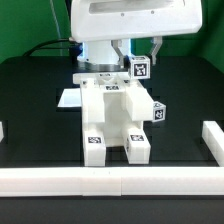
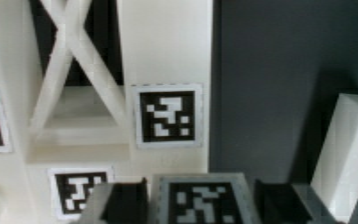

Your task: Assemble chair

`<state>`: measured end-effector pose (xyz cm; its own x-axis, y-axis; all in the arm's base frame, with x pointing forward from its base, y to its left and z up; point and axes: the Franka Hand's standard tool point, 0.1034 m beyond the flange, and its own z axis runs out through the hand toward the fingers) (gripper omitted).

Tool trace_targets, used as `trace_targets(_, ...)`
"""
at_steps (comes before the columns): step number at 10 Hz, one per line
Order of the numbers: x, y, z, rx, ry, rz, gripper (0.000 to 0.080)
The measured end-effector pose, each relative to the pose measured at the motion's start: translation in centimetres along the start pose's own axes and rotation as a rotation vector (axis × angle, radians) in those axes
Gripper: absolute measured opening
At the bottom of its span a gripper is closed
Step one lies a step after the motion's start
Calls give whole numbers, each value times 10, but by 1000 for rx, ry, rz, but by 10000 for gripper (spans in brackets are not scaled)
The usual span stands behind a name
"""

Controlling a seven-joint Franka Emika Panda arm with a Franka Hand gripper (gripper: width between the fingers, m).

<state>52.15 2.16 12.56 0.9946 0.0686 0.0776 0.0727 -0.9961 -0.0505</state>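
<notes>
From the exterior view, the gripper (image 1: 139, 60) hangs under the white arm with its two fingers closed on a small tagged part (image 1: 140, 69). The part's black-and-white square faces the camera. What kind of piece it is I cannot say for sure; it may be a leg bar seen end-on. Directly below the hand and a little nearer the camera stands the chair (image 1: 112, 120), a blocky white build resting on the black table (image 1: 40, 130). The held part is just above the chair, but this angle does not show whether the two touch. A tagged cube (image 1: 158, 113) juts from the chair's side, lower than the fingertips. Behind the chair, off to the hand's far side, a corner of the marker board (image 1: 68, 98) shows. A white border rail (image 1: 110, 180) runs along the table edge, well apart from the hand.

In the wrist view, the gripper (image 2: 202, 205) shows as dark jaws clamped on either side of the tagged part (image 2: 202, 198). Just beyond the fingertips lies the chair (image 2: 87, 140), with several tags on its white faces and a cross brace (image 2: 78, 60) farther out. To one side of the hand, over dark table (image 2: 274, 70), stands another white rail (image 2: 350, 150).
</notes>
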Motion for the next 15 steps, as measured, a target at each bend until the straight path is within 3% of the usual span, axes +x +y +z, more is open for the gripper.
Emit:
trace_targets(8,10,7,1,-12,27,-24,285)
trace_targets(15,1,7,0,-6,12,-12,285)
